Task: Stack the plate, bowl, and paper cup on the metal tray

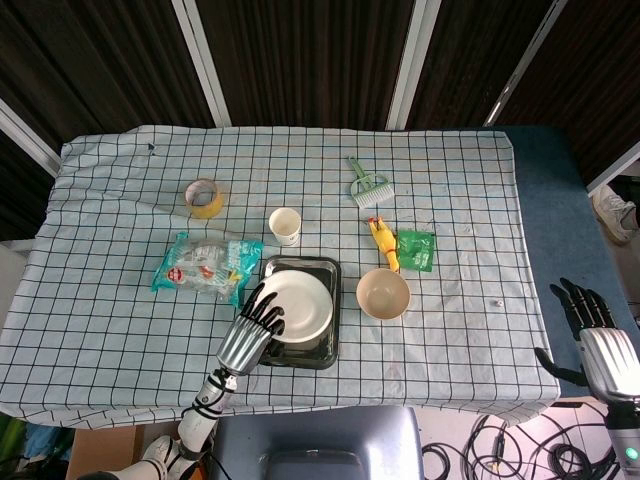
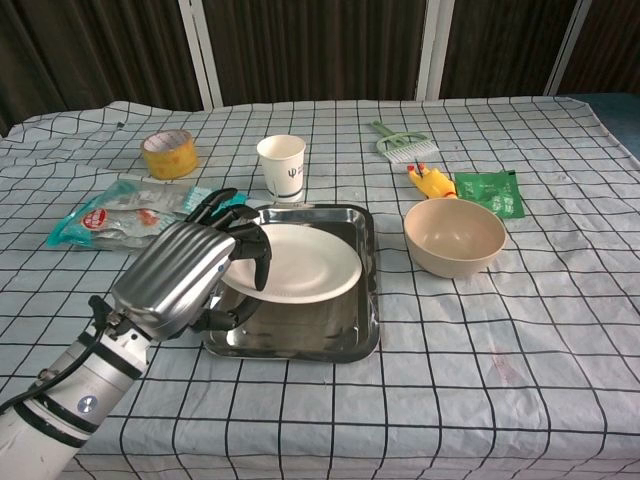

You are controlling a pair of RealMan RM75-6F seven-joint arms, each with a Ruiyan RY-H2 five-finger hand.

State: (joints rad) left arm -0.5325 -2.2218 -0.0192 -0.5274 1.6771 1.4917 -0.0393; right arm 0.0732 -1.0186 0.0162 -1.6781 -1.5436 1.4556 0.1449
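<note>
A white plate [image 1: 297,305] [image 2: 296,262] hangs low over the metal tray [image 1: 318,352] [image 2: 330,335], tilted, with its left rim held by my left hand [image 1: 248,335] [image 2: 185,275]. The beige bowl [image 1: 383,294] [image 2: 454,236] sits on the cloth right of the tray. A white paper cup [image 1: 285,226] [image 2: 281,166] stands upright behind the tray. My right hand [image 1: 598,340] hangs off the table's right edge with fingers spread, holding nothing; the chest view does not show it.
A snack bag [image 1: 204,266] [image 2: 120,211] lies left of the tray, tape roll [image 1: 205,197] [image 2: 166,153] behind it. A small green brush [image 1: 367,185] [image 2: 402,144], yellow rubber chicken [image 1: 382,242] [image 2: 432,181] and green packet [image 1: 416,249] [image 2: 490,191] lie behind the bowl.
</note>
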